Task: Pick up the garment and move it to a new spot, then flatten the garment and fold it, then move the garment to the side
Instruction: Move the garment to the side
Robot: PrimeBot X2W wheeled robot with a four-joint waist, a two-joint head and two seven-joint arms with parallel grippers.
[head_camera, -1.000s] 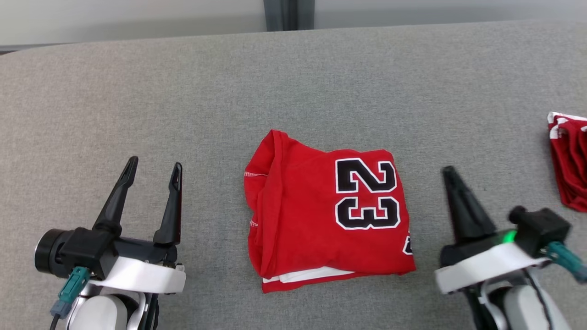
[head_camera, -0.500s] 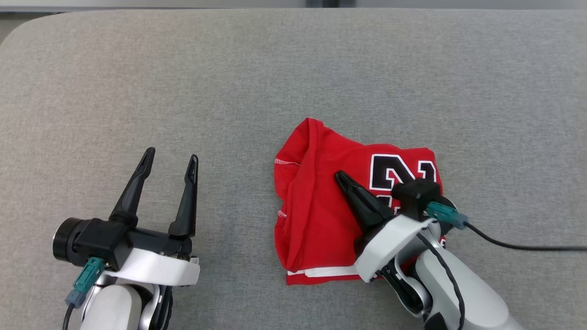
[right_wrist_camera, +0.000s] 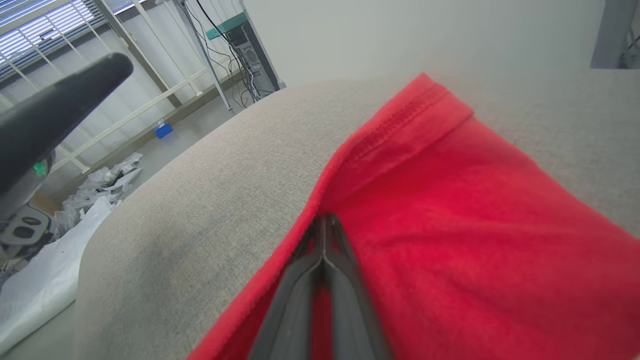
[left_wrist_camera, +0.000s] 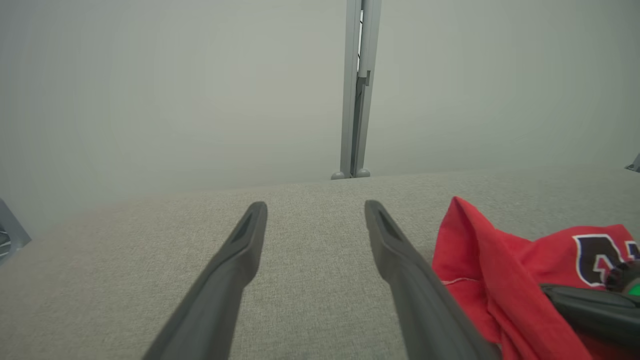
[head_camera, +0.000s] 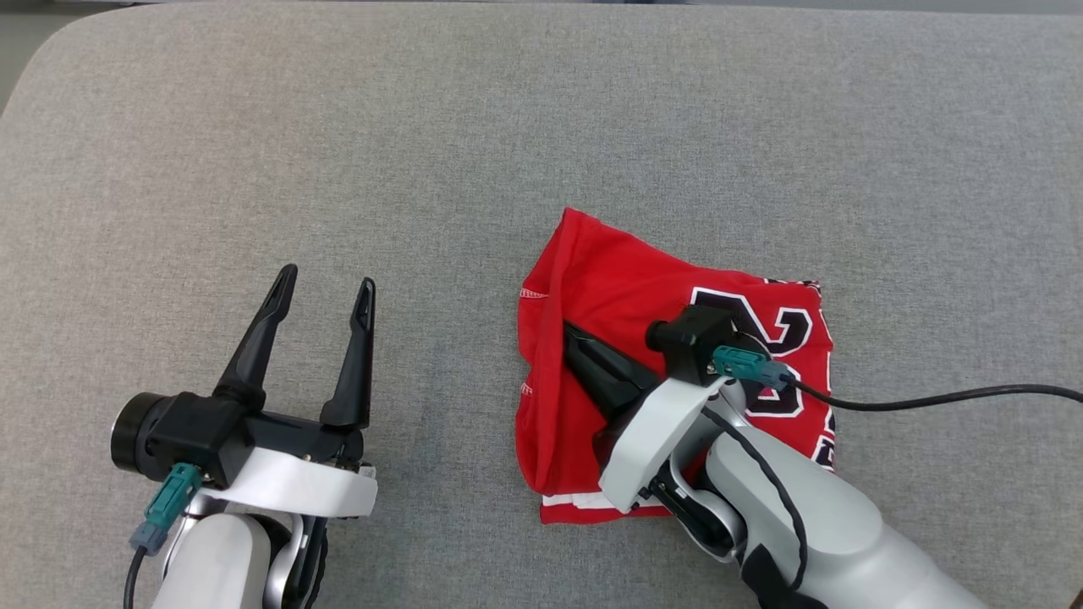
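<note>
A folded red garment [head_camera: 626, 279] is seen lying right of centre on a grey padded surface [head_camera: 338, 127]. The right gripper [head_camera: 568, 328] is laid across its left half, the two dark fingers pressed together into a single wedge whose tip is set against a raised fold near the cloth's left edge. The left gripper [head_camera: 328, 279] is held well apart to the left, above bare upholstery, its fingers spread wide with nothing between them. The folding is judged unfinished, and the smoothing of the raised fold is taken to be the step in hand. That move would best be made with the wedge kept low and flat on the pile, so that all layers are kept together and the top layer is not dragged off the white trim [head_camera: 584, 501] showing at the near edge. A slow, even stroke is advised, since the loose ridge could be rolled over. Much is concealed: the garment's near right corner and part of the black number [head_camera: 791, 338] are covered by the right arm [head_camera: 804, 516] and its cable [head_camera: 931, 397]. Whether any cloth is nipped between the closed tips cannot be told. In the left wrist view the garment is cut off at the frame's right edge.
</note>
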